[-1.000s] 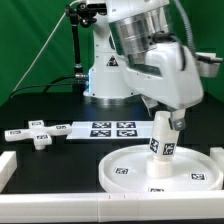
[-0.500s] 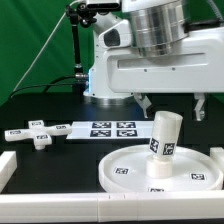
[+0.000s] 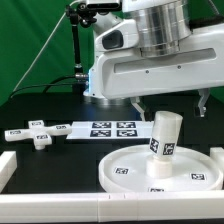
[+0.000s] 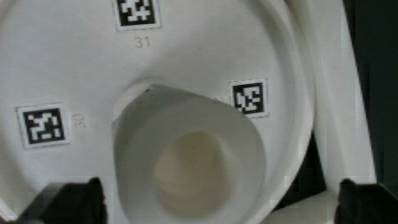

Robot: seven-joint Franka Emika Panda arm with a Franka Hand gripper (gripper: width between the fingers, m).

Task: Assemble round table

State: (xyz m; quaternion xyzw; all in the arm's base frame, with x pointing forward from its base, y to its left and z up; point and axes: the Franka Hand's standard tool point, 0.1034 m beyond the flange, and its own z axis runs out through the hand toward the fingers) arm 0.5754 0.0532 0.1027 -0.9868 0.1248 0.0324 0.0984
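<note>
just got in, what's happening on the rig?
The Panda's gripper hangs open just above the short cylinder, which stands upright on the round disc; it holds nothing. The cross-shaped piece lies loose on the table at the exterior view's left, near the marker board.

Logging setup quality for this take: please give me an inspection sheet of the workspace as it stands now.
Surface: black table.
Job's things: cylinder upright on the round disc; cross-shaped piece lies apart, toward the exterior view's left.
Clutter: nothing seen beyond the marker board and the white border rails.
Grippers: tool open over the cylinder, holding nothing.
Cables: black cable behind the table.
Surroundings: green backdrop.
</note>
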